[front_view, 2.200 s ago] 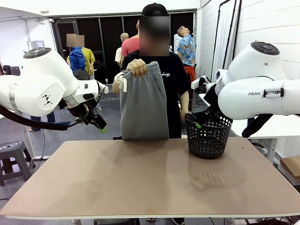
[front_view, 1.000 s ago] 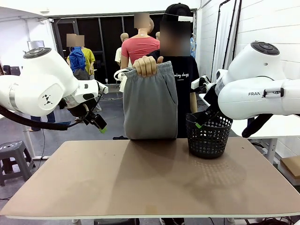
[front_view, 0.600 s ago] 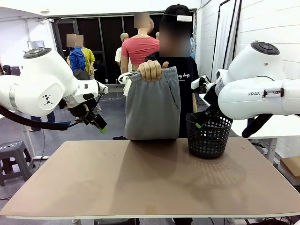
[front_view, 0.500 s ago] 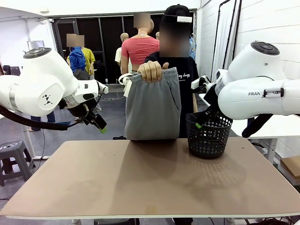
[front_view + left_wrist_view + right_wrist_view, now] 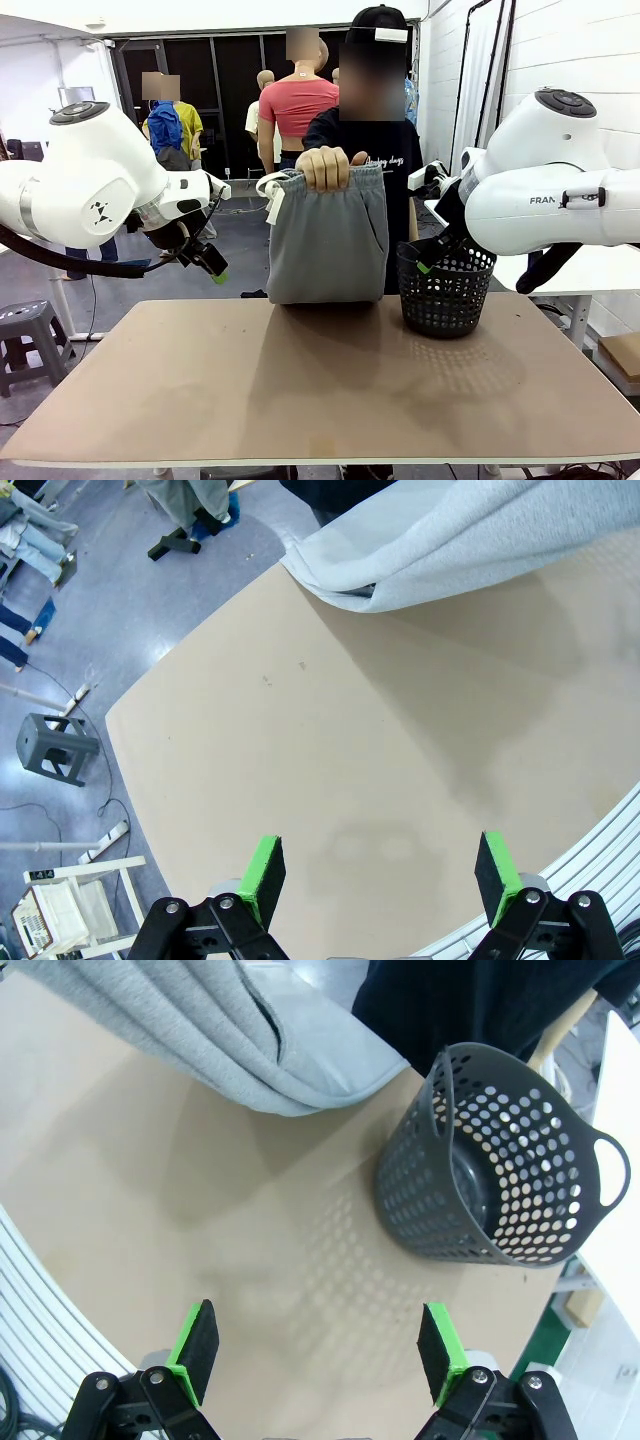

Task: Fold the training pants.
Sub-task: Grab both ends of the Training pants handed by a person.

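Note:
A person's hand holds the light grey training pants [image 5: 327, 240] by the gathered waistband at the table's far edge, so they hang folded with the bottom resting on the tabletop. Their lower fold shows in the left wrist view [image 5: 470, 540] and the right wrist view [image 5: 210, 1030]. My left gripper [image 5: 214, 265] hovers open at the left, well above the table and apart from the pants; its green pads [image 5: 262, 874] stand wide with nothing between. My right gripper [image 5: 428, 262] hangs open beside the basket, pads [image 5: 196, 1348] spread and empty.
A black mesh basket [image 5: 446, 287] stands at the far right of the table, seen tilted in the right wrist view [image 5: 500, 1175]. The brown tabletop [image 5: 320, 390] is bare toward the front. A grey stool [image 5: 25, 340] sits on the floor at left.
The person has lowered the pants, and the hand at the waistband has come down and drifted a little right. Both arms have stayed still.

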{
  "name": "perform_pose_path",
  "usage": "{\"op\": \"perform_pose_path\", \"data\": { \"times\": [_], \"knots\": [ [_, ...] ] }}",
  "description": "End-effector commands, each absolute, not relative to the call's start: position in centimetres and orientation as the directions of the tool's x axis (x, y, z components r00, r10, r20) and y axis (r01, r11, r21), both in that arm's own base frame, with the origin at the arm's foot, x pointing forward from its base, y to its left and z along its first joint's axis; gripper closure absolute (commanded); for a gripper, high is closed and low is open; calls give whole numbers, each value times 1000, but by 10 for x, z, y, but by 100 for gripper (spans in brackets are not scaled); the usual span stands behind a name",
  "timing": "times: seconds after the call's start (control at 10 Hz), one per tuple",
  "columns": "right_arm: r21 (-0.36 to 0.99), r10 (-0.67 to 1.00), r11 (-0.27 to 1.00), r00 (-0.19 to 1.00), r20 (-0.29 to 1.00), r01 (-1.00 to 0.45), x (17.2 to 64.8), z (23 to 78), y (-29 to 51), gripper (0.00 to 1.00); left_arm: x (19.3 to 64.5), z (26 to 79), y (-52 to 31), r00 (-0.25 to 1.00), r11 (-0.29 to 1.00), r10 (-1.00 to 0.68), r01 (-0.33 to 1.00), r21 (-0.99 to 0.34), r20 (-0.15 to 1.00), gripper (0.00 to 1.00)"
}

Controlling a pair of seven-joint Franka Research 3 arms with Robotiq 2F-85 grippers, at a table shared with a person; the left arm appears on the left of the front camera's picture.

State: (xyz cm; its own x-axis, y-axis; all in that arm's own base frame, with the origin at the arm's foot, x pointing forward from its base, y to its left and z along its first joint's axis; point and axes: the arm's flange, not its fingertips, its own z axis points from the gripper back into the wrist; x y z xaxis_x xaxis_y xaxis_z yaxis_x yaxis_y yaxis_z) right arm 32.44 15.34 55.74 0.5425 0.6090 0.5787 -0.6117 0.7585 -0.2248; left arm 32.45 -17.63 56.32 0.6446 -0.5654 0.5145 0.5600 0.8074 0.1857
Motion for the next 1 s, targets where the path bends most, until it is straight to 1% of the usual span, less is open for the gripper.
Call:
{"op": "perform_pose_path", "data": {
  "times": [0.0, 0.1, 0.2, 0.3, 0.4, 0.5, 0.7, 0.8, 0.9],
  "knots": [
    [-225, 609, 759, 542, 579, -612, 324, 556, 153, 0, 324, 564, -177, 641, 805, -568, 564, 186, 516, 0],
    [-225, 609, 758, 542, 579, -612, 324, 557, 153, 0, 324, 564, -177, 641, 805, -568, 564, 186, 516, 0],
    [-242, 633, 737, 518, 576, -631, 325, 558, 151, 0, 324, 563, -176, 645, 807, -565, 560, 186, 515, 0],
    [-272, 670, 700, 475, 570, -661, 327, 558, 148, 0, 326, 566, -176, 611, 776, -609, 591, 220, 506, 0],
    [-304, 718, 638, 405, 566, -707, 328, 558, 144, 0, 327, 570, -176, 546, 723, -671, 634, 276, 502, 0],
    [-353, 771, 576, 347, 534, -737, 333, 558, 141, 0, 329, 573, -176, 459, 636, -754, 689, 347, 470, 0],
    [-413, 833, 477, 249, 493, -776, 341, 556, 138, 0, 334, 576, -173, 345, 501, -848, 770, 396, 402, 0],
    [-443, 865, 416, 197, 461, -794, 344, 555, 137, 0, 339, 574, -173, 295, 429, -888, 806, 408, 351, 0],
    [-467, 891, 365, 156, 427, -805, 351, 551, 138, 0, 348, 571, -169, 228, 328, -934, 853, 406, 275, 0]
  ]
}}
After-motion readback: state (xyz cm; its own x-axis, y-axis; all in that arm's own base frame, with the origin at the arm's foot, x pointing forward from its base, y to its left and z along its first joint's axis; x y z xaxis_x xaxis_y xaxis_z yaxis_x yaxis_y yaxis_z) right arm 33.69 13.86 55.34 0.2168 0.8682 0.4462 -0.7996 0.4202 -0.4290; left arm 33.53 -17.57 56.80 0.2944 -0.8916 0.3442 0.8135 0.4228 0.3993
